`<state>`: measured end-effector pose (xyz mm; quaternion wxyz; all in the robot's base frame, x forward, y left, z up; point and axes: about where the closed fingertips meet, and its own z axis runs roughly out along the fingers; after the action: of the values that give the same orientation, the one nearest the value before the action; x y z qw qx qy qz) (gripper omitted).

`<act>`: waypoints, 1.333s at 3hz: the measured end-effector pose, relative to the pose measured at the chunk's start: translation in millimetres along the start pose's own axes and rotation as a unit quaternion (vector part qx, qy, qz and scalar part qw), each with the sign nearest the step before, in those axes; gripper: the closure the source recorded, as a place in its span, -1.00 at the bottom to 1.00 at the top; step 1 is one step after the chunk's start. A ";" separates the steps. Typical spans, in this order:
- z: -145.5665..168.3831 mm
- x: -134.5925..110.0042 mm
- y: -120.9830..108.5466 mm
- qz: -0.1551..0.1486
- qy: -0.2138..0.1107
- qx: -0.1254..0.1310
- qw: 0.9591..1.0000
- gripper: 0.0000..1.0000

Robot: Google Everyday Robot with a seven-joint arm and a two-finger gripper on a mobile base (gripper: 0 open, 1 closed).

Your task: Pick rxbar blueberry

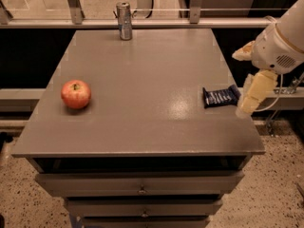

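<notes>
Camera view: the gripper [251, 93] is hanging just past the right edge of the grey table [142, 132], its pale cream tip pointing down and slightly inward. Whether it is spread or closed cannot be told from this angle. The rxbar blueberry [220, 96] is lying flat just to the gripper's inner side, close to that right edge, and whether the two are touching is unclear. Beyond the bar a broad stretch of bare tabletop is lying open. A red apple [76, 94] is sitting well away near the opposite edge, and a metal can [124, 21] is standing upright at the far edge.

The white arm [285, 37] is reaching in from the upper right, its rounded wrist housing bending downward above the gripper.

The bar's wrapper is dark navy with pale lettering and crimped ends. The tabletop is matte with a soft glare, and it is resting on shallow drawers [142, 186] over a speckled floor [280, 189].
</notes>
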<state>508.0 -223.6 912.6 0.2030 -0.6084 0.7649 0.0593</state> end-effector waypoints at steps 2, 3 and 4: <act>44.1 21.2 -32.4 0.004 -0.062 -0.024 0.998 -1.00; 59.8 28.2 -37.8 -0.011 -0.080 -0.019 0.997 -1.00; 73.3 33.4 -45.6 -0.015 -0.083 -0.012 0.996 -0.90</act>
<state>563.1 -240.6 840.2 0.2588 -0.6151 0.7357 0.1158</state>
